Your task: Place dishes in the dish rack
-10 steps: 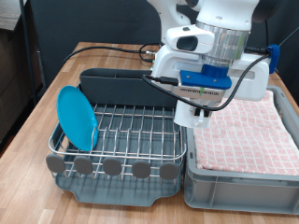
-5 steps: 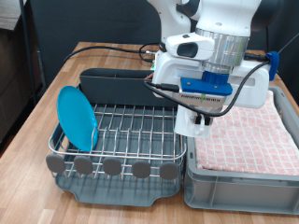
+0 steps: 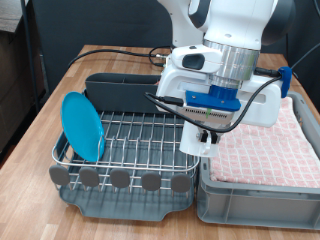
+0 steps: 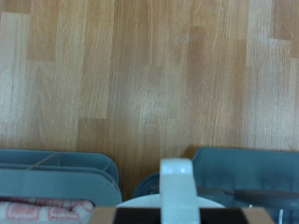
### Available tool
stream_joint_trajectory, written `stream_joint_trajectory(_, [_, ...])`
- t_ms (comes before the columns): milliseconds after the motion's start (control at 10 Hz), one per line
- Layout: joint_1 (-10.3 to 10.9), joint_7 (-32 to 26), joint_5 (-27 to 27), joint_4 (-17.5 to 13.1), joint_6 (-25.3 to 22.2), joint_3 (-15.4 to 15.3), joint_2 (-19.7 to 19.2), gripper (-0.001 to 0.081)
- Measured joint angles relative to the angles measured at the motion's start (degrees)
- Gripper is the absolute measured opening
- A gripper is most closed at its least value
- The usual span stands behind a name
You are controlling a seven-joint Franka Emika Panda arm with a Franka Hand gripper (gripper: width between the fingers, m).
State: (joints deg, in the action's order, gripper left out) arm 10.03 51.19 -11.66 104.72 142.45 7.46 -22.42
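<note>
My gripper [image 3: 199, 138] hangs over the right edge of the dish rack [image 3: 135, 140], at the border with the grey bin. It is shut on the small white cup [image 3: 196, 143], held just above the wires. In the wrist view the cup's rim [image 4: 168, 200] and one white finger [image 4: 176, 179] show at the frame's lower edge, with wooden table top beyond. The round blue plate [image 3: 82, 125] stands upright in the rack at the exterior view's left. The wooden spoon is out of view.
The long grey utensil caddy [image 3: 122, 92] runs along the rack's far side. The grey bin lined with pink checked cloth [image 3: 265, 145] stands at the exterior view's right of the rack. Black cables [image 3: 160, 58] trail behind the arm on the wooden table [image 3: 60, 100].
The gripper has barely moved the white cup, which is still at the border between the rack and the bin. The blue plate has not moved.
</note>
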Motion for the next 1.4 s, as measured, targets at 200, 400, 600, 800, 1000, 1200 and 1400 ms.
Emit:
stream_joint_trajectory(200, [-0.08,0.00,0.00,-0.17,1.35,0.50,-0.77,0.0071])
stream_joint_trajectory(400, [-0.38,-0.24,0.21,-0.58,2.31,0.67,-1.76,0.0071])
stream_joint_trajectory(600, [-0.88,-1.02,0.61,-1.14,3.24,0.66,-2.83,0.0071])
stream_joint_trajectory(800, [-1.48,-2.14,1.56,-1.77,4.33,0.50,-3.96,0.0071])
stream_joint_trajectory(1000, [-2.28,-3.66,2.92,-2.69,4.60,-0.06,-5.14,0.0071])
stream_joint_trajectory(1200, [-3.11,-5.19,4.42,-3.70,4.14,-0.80,-6.33,0.0071])
stream_joint_trajectory(1400, [-4.02,-6.95,5.90,-5.15,2.76,-1.58,-7.81,0.0071])
